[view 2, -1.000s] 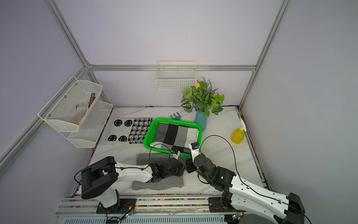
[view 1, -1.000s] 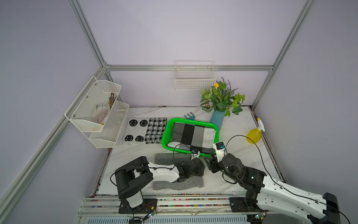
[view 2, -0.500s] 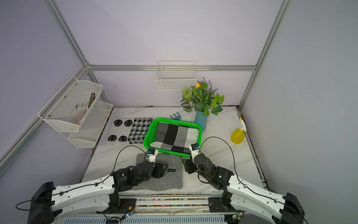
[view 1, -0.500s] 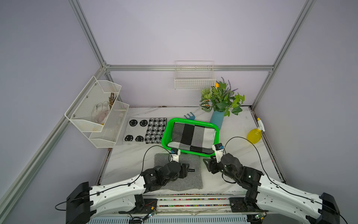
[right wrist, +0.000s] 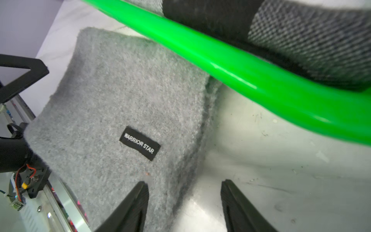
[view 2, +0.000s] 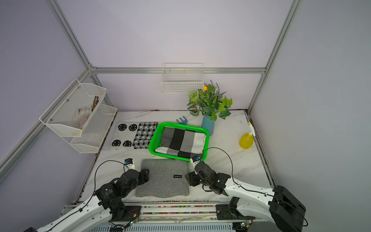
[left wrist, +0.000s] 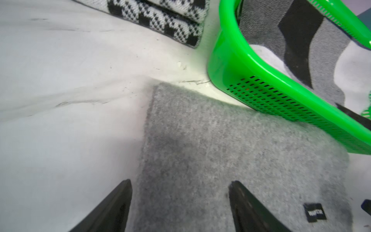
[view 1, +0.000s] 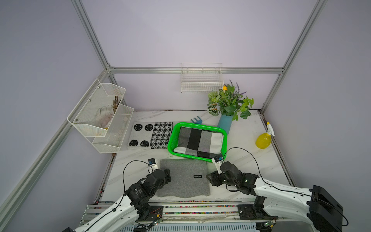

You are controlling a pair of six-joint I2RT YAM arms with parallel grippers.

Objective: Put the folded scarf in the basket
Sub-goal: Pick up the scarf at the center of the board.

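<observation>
Folded fuzzy grey scarf (view 1: 183, 177) flat on white marble desk (view 1: 241, 128), just beside bright green perforated plastic basket (view 1: 171, 138) (black-grey-white checked scarf (view 1: 200, 142) inside); left jaws wide, straddling grey scarf's left edge; right jaws open, straddling right edge.

Three folded scarves, count them: the grey scarf (view 1: 183, 177), the checked scarf (view 1: 200, 141), the houndstooth-and-smiley scarf (view 1: 140, 135). One green basket (view 1: 172, 138). Two white wall holders: a wire basket (view 1: 201, 84) and a two-tier mesh rack (view 1: 94, 112). One potted plant (view 1: 228, 100), one yellow spray bottle (view 1: 263, 140), one blue hand rake (view 1: 196, 120). Two pincers: left pincer (left wrist: 180, 181), right pincer (right wrist: 184, 181).
</observation>
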